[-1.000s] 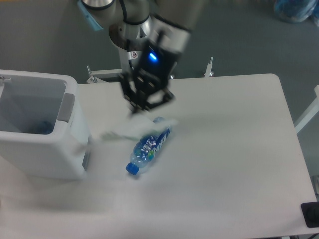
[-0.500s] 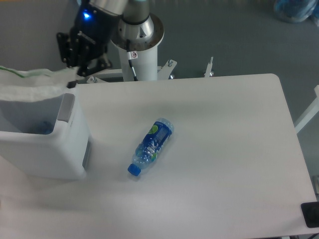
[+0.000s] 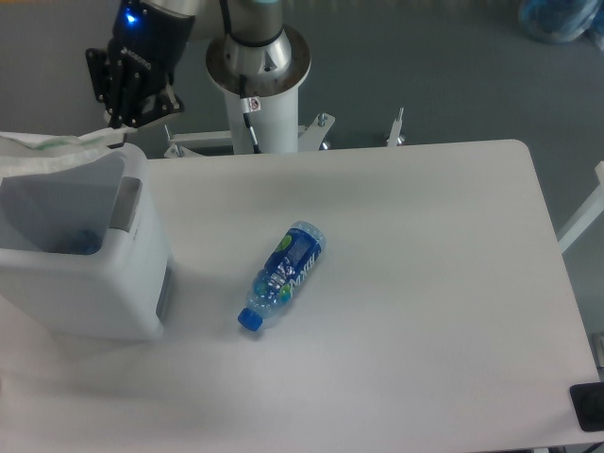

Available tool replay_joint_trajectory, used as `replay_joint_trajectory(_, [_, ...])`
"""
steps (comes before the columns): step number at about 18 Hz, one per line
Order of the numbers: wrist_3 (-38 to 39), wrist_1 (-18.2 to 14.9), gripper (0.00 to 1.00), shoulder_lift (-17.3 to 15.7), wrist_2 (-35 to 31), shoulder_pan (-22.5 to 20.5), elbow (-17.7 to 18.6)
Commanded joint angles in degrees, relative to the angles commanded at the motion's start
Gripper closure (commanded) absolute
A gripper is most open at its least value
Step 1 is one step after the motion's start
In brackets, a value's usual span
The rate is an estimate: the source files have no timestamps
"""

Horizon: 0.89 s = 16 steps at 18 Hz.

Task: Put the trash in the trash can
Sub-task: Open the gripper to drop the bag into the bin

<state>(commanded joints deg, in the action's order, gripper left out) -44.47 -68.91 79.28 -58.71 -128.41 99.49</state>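
Observation:
My gripper [image 3: 119, 121] hangs above the far right corner of the white trash can [image 3: 104, 297] at the table's left edge. It is shut on one end of the thin white plastic bag [image 3: 47, 151], which drapes leftward over the can's mouth. The small clear bottle [image 3: 282, 276] with a blue-green label and blue cap lies on its side near the middle of the white table [image 3: 425, 283], well to the right of the can and away from the gripper. Something blue [image 3: 83, 243] shows inside the can.
The arm's white base column [image 3: 257, 90] stands behind the table's far edge. A dark object [image 3: 588, 406] sits at the table's near right corner. A blue bag [image 3: 562, 19] lies on the floor at the top right.
The gripper lifted the bag off the table beside the bottle and carried it left to above the can. In the last half second it shifted a bit further left. The bottle barely moved.

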Motion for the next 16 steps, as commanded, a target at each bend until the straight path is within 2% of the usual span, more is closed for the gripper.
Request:
replay_joint_trajectory(5, [0.0,0.2,1.00,0.7,-0.2,0.3,0.4])
replay_joint_trajectory(10, [0.2,0.2,1.00,2.5,-4.6,1.7,0.8])
replay_joint_trajectory(13, [0.3,0.2,1.00,2.5,-4.9,1.9,1.3])
replay_joint_trajectory(14, [0.2,0.2,0.97,2.5,-4.9,2.0,1.2])
replay_joint_trajectory(15, [0.1,0.3,0.87,2.5,-4.9,2.1,1.2])
replay_joint_trajectory(16, [-0.2,0.4,0.71,2.4,-4.9,2.3,1.1])
